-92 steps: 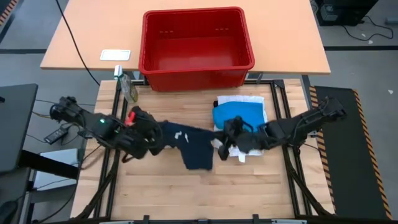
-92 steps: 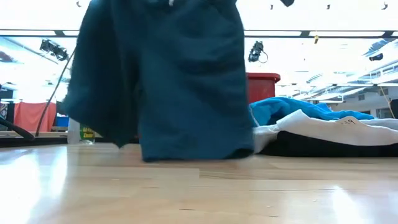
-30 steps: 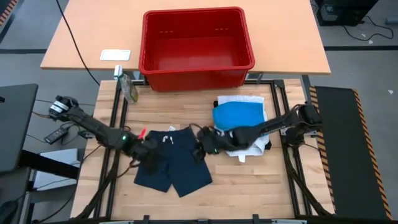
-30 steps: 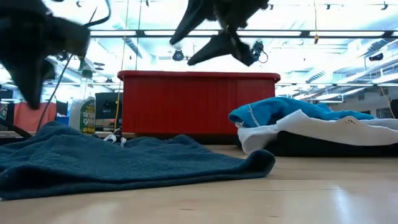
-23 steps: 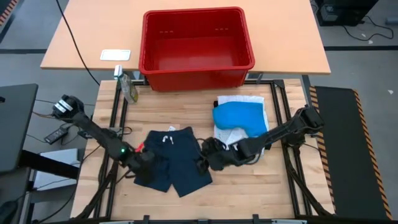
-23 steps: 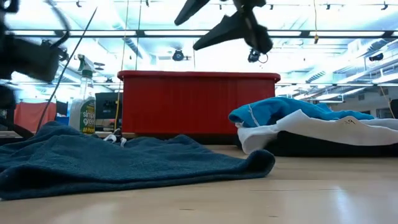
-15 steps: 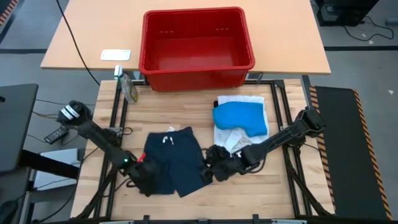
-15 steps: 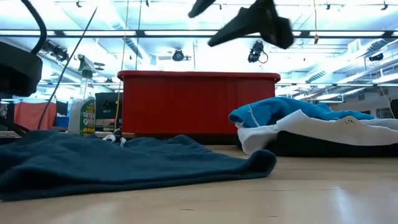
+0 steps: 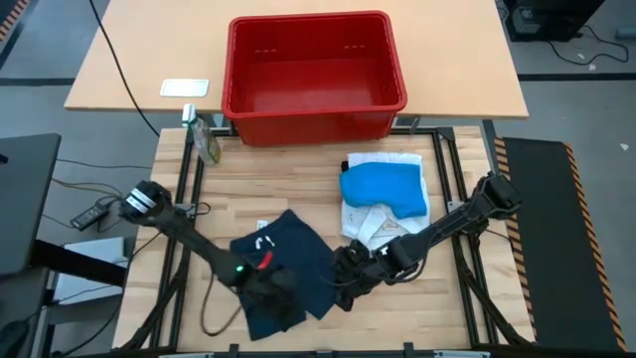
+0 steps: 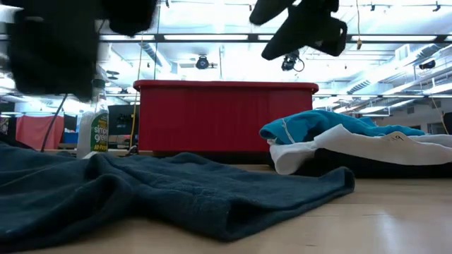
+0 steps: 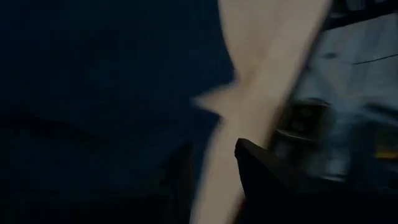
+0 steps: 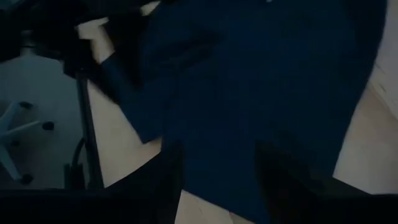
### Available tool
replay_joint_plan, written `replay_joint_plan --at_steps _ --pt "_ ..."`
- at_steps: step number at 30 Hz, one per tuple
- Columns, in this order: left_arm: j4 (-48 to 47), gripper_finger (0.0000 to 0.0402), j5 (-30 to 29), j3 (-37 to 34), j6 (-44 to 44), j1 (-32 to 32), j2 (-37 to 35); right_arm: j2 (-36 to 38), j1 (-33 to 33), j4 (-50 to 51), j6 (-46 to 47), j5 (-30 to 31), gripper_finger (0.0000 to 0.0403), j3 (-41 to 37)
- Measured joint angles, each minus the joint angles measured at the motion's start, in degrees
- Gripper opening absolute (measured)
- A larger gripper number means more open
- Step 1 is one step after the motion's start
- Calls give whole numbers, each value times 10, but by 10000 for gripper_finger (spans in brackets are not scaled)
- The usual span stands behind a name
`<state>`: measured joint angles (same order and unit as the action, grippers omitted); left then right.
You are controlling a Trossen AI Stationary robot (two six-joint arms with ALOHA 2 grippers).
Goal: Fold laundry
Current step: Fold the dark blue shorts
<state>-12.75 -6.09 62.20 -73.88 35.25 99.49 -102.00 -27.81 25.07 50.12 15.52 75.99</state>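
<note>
Wooden worktop (image 9: 298, 189) carries dark shorts (image 9: 288, 268) lower centre; left hand (image 9: 266, 288) and right hand (image 9: 348, 270) flank them to fold, grips I cannot tell

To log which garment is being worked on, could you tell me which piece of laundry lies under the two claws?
The dark navy shorts, spread alone on the table's front; the bright blue piece and white garment are stacked apart, farther back right.

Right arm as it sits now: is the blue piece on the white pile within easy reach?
Probably yes. The right gripper hovers at the dark shorts, with the blue piece close behind it and only the front of the white garment lying between them.
</note>
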Motion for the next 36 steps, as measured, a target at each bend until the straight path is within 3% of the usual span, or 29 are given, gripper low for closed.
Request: replay_joint_plan --at_steps 5,8,12,15,21,26,31,36 --pt "-241 125 -12 114 112 -30 -3 -1 -28 -57 10 52 198 0" --pt "-369 125 -23 157 166 -21 -29 -22 -44 -167 -22 124 199 0" --pt "-432 121 -24 154 296 7 -72 -93 -36 -377 -160 126 198 1" --pt "-435 113 -18 116 358 42 -100 -158 -21 -433 -172 127 197 30" --pt "-438 103 -17 4 403 102 -130 -285 -10 -310 -153 111 185 160" --pt "-443 102 -3 -64 387 143 -133 -353 -17 -114 -88 33 169 262" --pt "-434 102 -1 -74 387 158 -133 -347 -50 103 3 10 158 317" --pt "-359 102 -27 -74 426 142 -133 -318 -86 285 76 16 159 317"
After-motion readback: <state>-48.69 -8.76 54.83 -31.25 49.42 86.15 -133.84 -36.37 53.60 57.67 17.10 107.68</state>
